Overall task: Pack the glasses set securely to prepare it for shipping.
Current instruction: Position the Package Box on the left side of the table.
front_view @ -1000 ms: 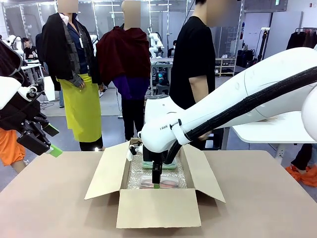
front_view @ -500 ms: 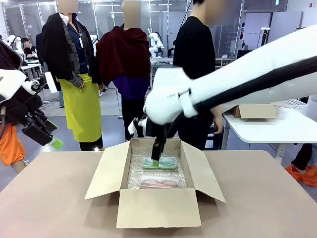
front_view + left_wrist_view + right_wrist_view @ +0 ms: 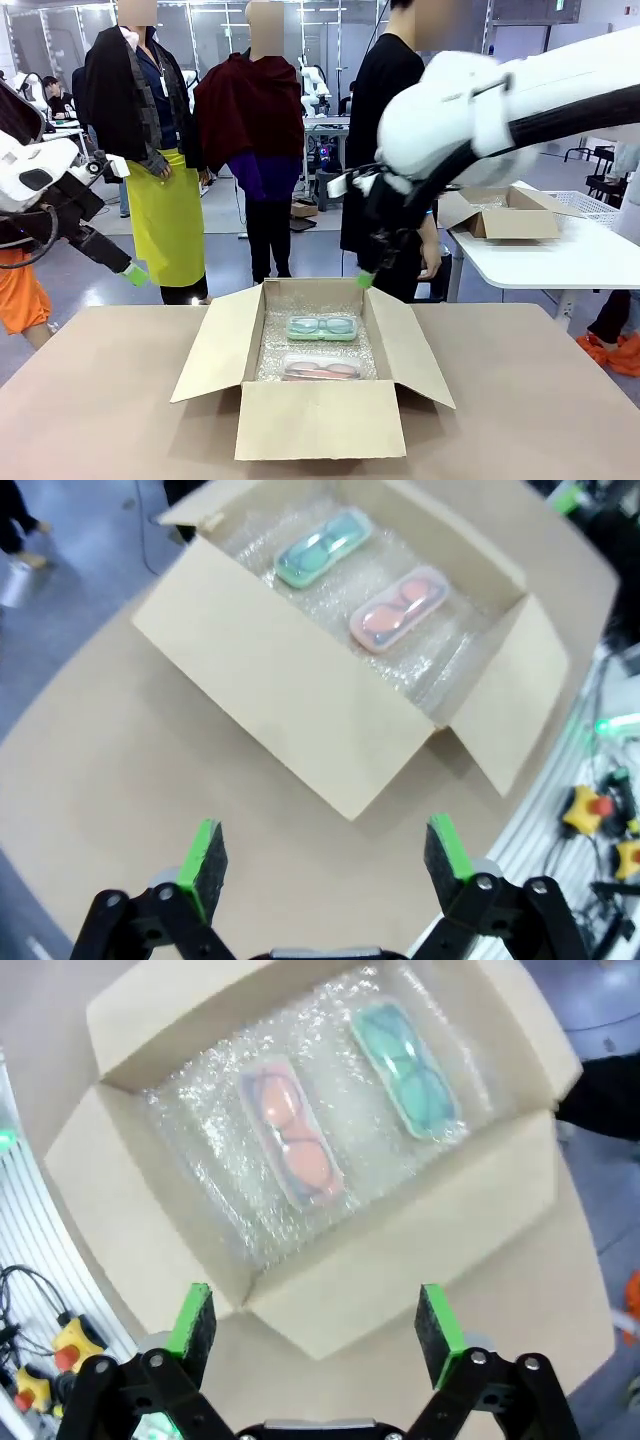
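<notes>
Two glasses cases are lying flat on bubble wrap (image 3: pixel 268 352) inside the open cardboard box (image 3: pixel 320 420) on the surface (image 3: pixel 100 400): mint green case (image 3: pixel 322 327) at the far end, pinkish-red case (image 3: pixel 321 368) nearer the robot. Left fingers (image 3: pixel 205 858) are hanging wide open and empty, well apart from the box. Right fingers (image 3: pixel 195 1325) are hovering wide open and empty above it.
</notes>
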### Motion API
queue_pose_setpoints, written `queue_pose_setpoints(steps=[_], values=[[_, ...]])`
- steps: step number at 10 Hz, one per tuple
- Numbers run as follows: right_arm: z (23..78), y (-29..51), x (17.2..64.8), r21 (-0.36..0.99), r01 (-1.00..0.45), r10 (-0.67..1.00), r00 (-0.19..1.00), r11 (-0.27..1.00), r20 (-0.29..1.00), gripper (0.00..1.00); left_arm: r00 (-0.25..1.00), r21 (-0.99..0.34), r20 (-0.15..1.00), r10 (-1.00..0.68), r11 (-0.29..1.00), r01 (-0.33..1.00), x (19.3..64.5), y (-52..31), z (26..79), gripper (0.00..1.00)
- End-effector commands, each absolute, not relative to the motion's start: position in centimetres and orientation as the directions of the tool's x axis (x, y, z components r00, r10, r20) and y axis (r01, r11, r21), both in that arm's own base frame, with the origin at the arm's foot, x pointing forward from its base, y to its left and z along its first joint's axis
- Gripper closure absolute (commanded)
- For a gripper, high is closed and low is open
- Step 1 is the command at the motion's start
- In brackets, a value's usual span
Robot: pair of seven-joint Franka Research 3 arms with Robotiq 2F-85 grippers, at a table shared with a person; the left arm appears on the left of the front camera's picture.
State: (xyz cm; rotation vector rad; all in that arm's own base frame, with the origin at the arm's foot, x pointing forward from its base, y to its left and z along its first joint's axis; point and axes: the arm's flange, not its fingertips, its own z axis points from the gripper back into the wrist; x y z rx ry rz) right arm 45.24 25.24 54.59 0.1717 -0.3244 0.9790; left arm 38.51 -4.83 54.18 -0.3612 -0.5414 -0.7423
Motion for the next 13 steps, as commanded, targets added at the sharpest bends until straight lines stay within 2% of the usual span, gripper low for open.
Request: queue_pose_setpoints(steps=[1,2,4,6,7,8,12,13], values=[[56.4,21.6,39.6,-0.059,-0.759,0.714,0.58,0.649,0.394,0.0,0.657,-0.218,0.58,-0.481,0.686,0.694,40.3,-4.2,53.3,0.0],[57.2,19.7,38.6,-0.057,-0.715,0.664,0.614,0.697,0.427,0.0,0.684,-0.303,0.578,-0.446,0.66,0.687,41.2,-3.8,52.1,0.0],[58.9,13.1,36.7,-0.07,-0.598,0.561,0.697,0.798,0.446,0.0,0.688,-0.365,0.584,-0.431,0.618,0.697,42.5,-3.4,49.7,0.0],[59.0,9.2,36.5,0.023,-0.627,0.532,0.679,0.779,0.506,0.0,0.66,-0.331,0.619,-0.425,0.621,0.711,43.1,-3.7,48.7,0.0],[58.7,9.4,36.7,0.06,-0.711,0.57,0.609,0.701,0.551,0.0,0.693,-0.332,0.585,-0.422,0.654,0.679,41.9,-3.9,48.9,0.0],[59.7,9.3,36.5,-0.009,-0.611,0.537,0.688,0.792,0.488,0.0,0.693,-0.332,0.585,-0.422,0.654,0.679,41.9,-3.9,48.9,0.0],[59.7,9.3,36.5,-0.009,-0.611,0.537,0.688,0.792,0.488,0.0,0.689,-0.311,0.581,-0.433,0.665,0.68,42.2,-4.0,48.6,0.0],[59.7,9.3,36.5,-0.009,-0.611,0.537,0.688,0.792,0.488,0.0,0.75,-0.391,0.542,-0.379,0.676,0.625,44.3,-2.9,47.4,0.0]])
